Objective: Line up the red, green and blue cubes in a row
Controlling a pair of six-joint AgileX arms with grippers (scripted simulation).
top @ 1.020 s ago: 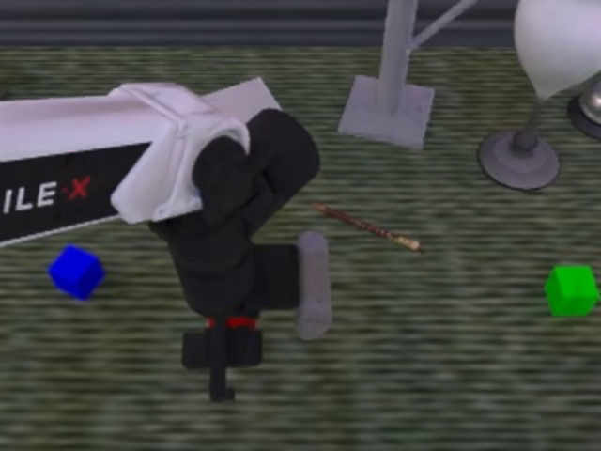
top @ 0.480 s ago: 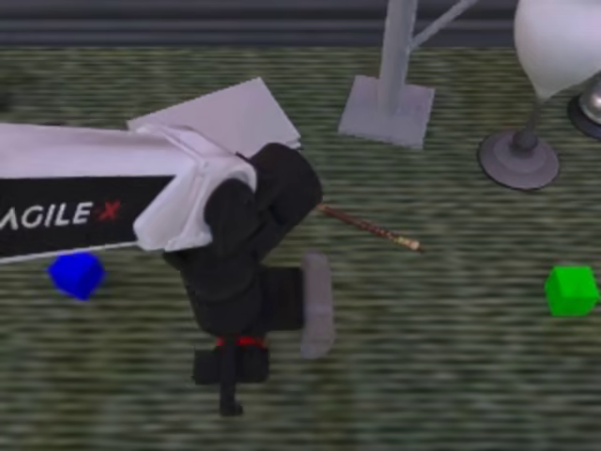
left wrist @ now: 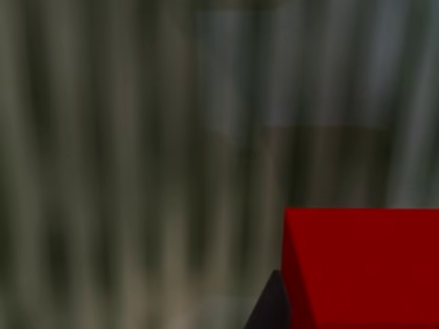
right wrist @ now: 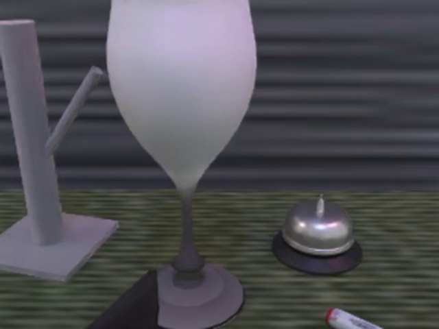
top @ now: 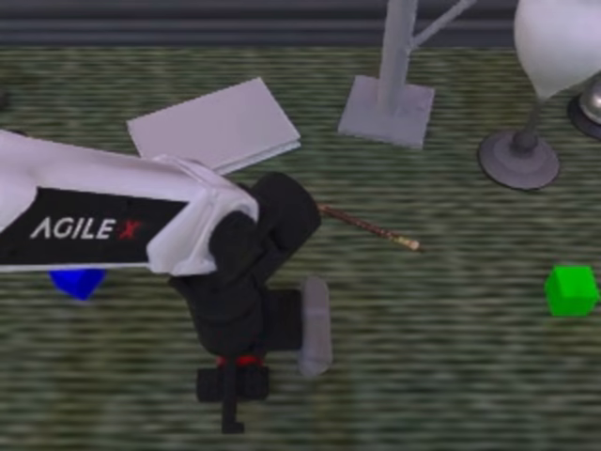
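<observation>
The left arm's hand (top: 231,404) hangs low at the lower middle of the top view, and over the last second it has crept a little further down the frame while the white forearm swung down with it. That swing has covered the top of the blue cube (top: 77,281) at the left edge; the rest still shows beneath the forearm now. The hand is pinching the red cube (left wrist: 363,267): in the left wrist view its red face fills the lower right corner with one dark fingertip (left wrist: 271,308) against it, and from above a thin red strip shows just under the wrist. The green cube (top: 572,289) sits untouched far off at the right edge, well apart from the other two.

So the red cube seems to be on its way to a spot on the bench (top: 423,376), probably the row's middle, with green and blue not yet brought in. The right arm is out of the top view; its wrist camera faces a wine glass (right wrist: 182,103) and a bell (right wrist: 317,233).
</observation>
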